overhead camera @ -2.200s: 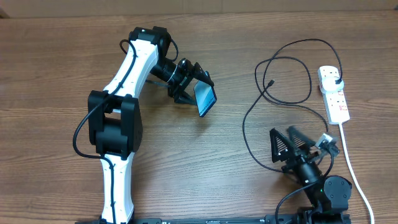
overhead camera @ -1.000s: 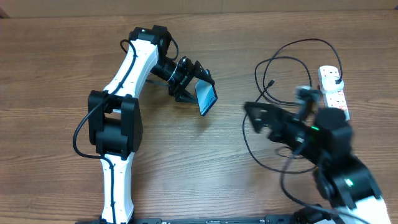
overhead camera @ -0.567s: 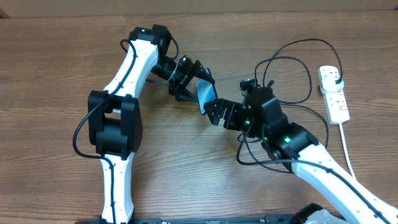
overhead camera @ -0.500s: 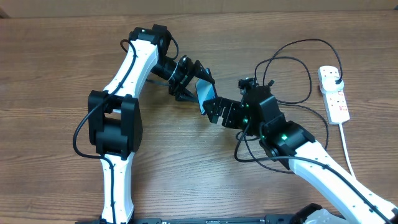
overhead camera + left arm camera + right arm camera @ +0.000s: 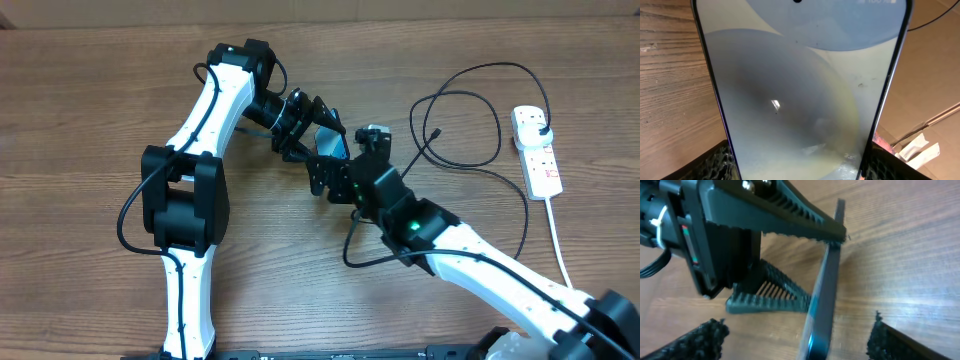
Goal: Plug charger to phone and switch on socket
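My left gripper (image 5: 317,139) is shut on the phone (image 5: 329,144) and holds it tilted on edge above the table. The pale screen fills the left wrist view (image 5: 800,90), clamped between both fingers (image 5: 720,162). My right gripper (image 5: 322,180) is open right at the phone's near end. In the right wrist view the phone (image 5: 822,305) stands edge-on between my wide-apart fingertips (image 5: 695,340). The charger cable (image 5: 470,70) loops at the right, its connector tip (image 5: 437,133) loose on the table and its plug (image 5: 541,127) in the socket (image 5: 537,155).
The socket's thick white cord (image 5: 565,265) runs down the right side to the front edge. Part of the black cable (image 5: 350,255) curls beside the right arm. Bare wooden table (image 5: 90,120) lies left of the left arm.
The right arm has swung from the front right across the table to the phone, its open gripper now at the phone's near end. The left gripper has stayed put with the phone.
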